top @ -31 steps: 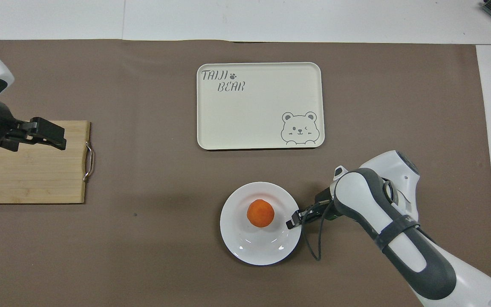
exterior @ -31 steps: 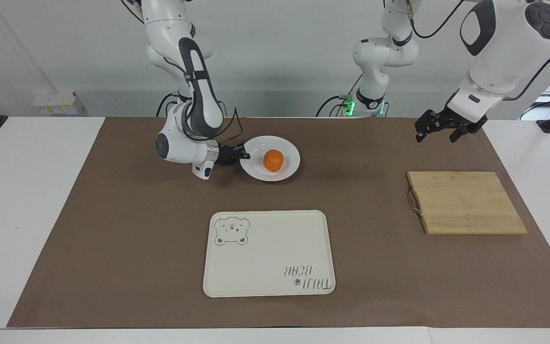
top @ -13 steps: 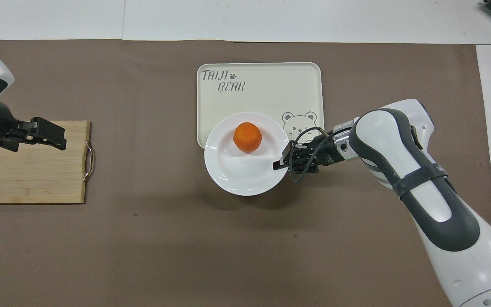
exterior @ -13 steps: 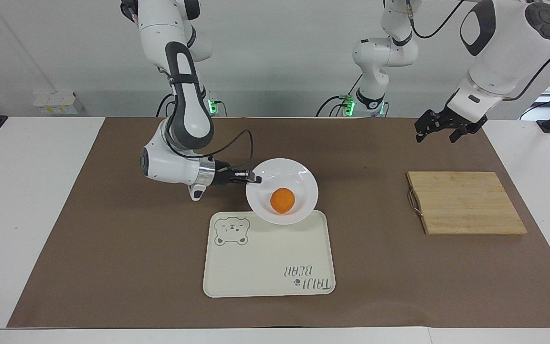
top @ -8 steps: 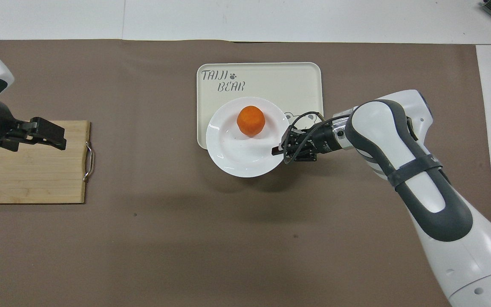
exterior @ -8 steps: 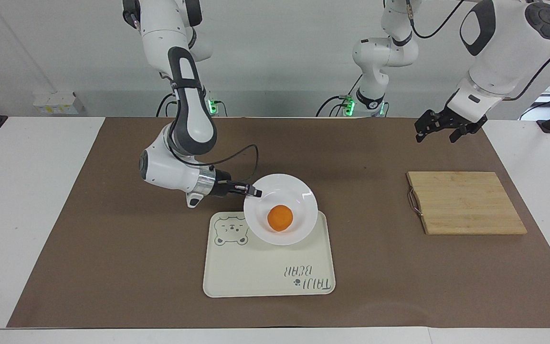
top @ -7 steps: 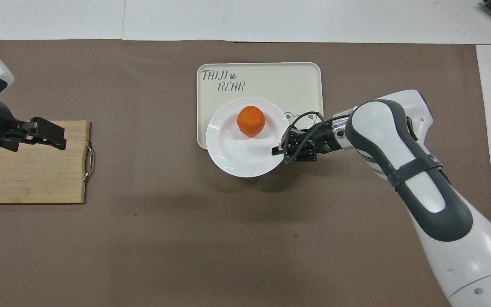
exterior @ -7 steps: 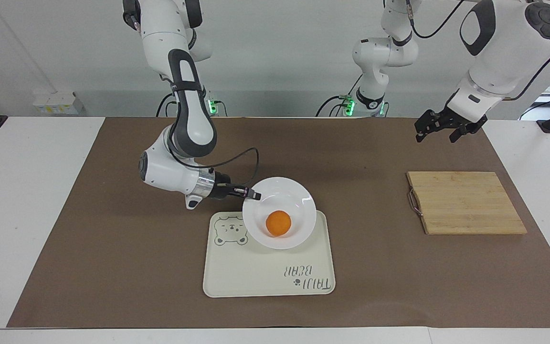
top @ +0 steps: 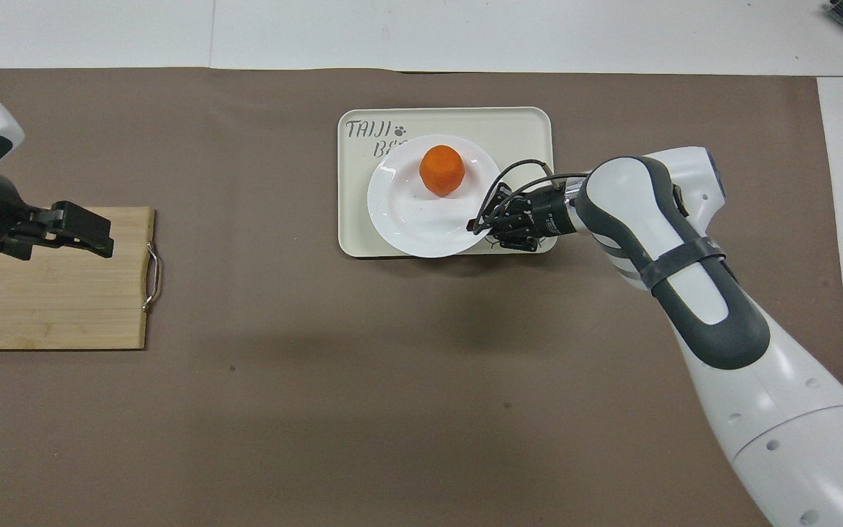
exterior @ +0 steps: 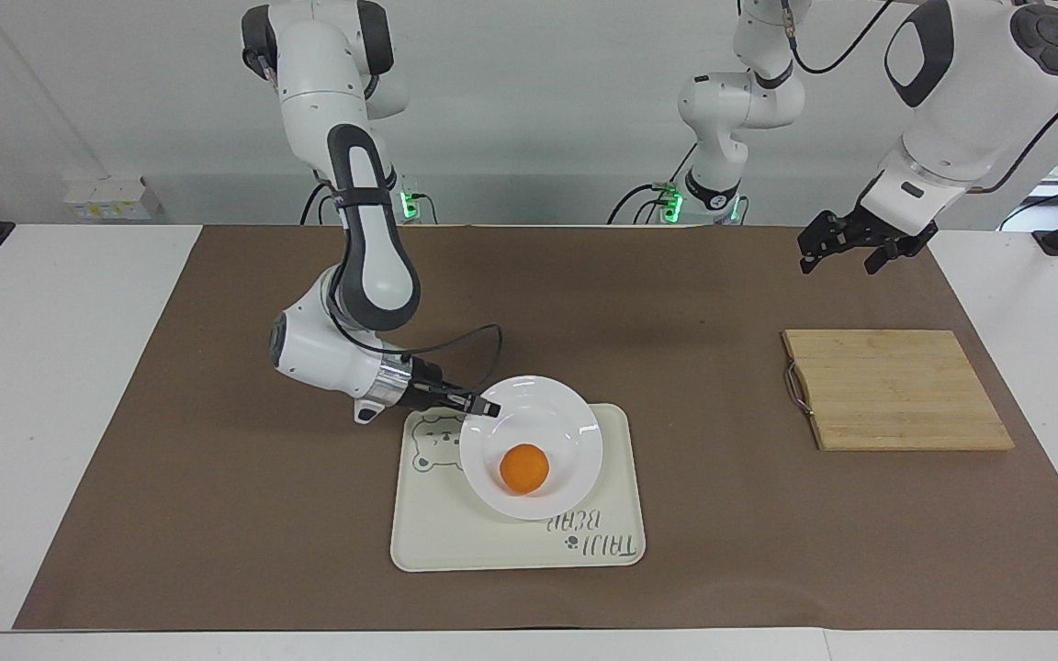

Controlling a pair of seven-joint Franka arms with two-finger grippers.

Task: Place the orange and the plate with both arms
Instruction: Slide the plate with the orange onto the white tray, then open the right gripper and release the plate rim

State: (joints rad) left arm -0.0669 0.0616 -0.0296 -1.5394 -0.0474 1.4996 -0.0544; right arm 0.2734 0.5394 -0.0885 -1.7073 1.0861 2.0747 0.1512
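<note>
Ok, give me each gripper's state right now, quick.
Left gripper: open, empty, waiting over the table near the cutting board.
Right gripper: shut on the plate rim, orange on it, over the tray.

My right gripper (exterior: pixel 489 408) is low, fingers pinched together, forearm sloping down from a bent elbow. My left gripper (exterior: pixel 839 250) waits raised, fingers apart as far as I can tell.

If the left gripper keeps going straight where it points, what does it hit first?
Probably the cutting board. The left gripper, open and waiting, points down and toward the right arm's end, so it seems to miss the cutting board; depth is unclear.
</note>
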